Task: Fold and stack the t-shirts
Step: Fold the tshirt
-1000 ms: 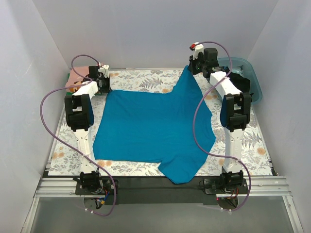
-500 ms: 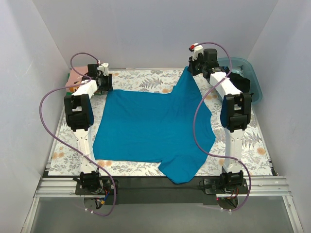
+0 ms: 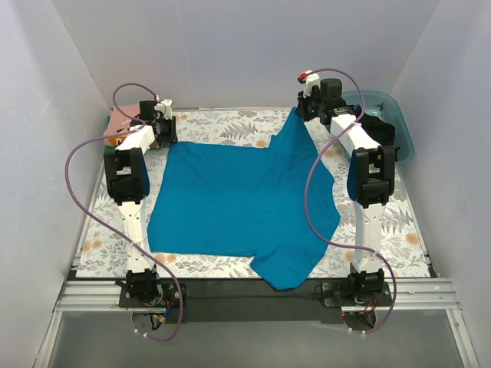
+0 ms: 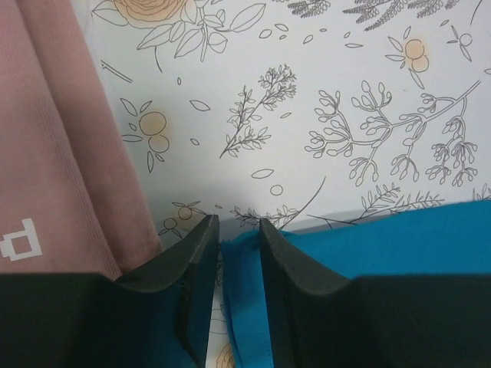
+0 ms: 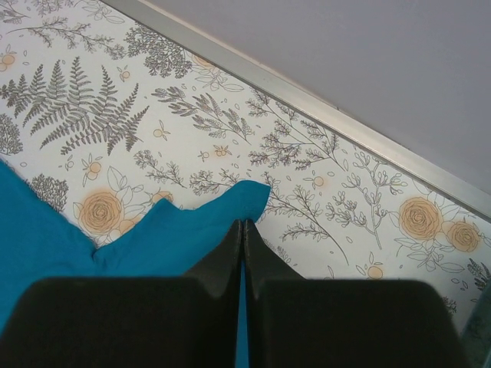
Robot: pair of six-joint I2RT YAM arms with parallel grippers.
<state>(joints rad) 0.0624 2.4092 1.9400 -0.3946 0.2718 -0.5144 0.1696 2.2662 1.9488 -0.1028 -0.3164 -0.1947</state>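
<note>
I'm looking into a lab-style robot test cell rather than a home: plain white panels (image 3: 230,46) box in the tabletop (image 3: 399,230) on three sides. Its floral covering (image 3: 222,124) is the one homely touch. A bare aluminium rail (image 3: 253,295) along the near edge carries the left arm base (image 3: 143,287) and right arm base (image 3: 359,285), with purple cables (image 3: 77,165) looping loose.

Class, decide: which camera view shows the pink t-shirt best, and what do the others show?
Left wrist: the pink t-shirt fills the left edge, its weave and white print clear. Top external shows only a small patch behind the left arm. Right wrist shows none of it.
</note>
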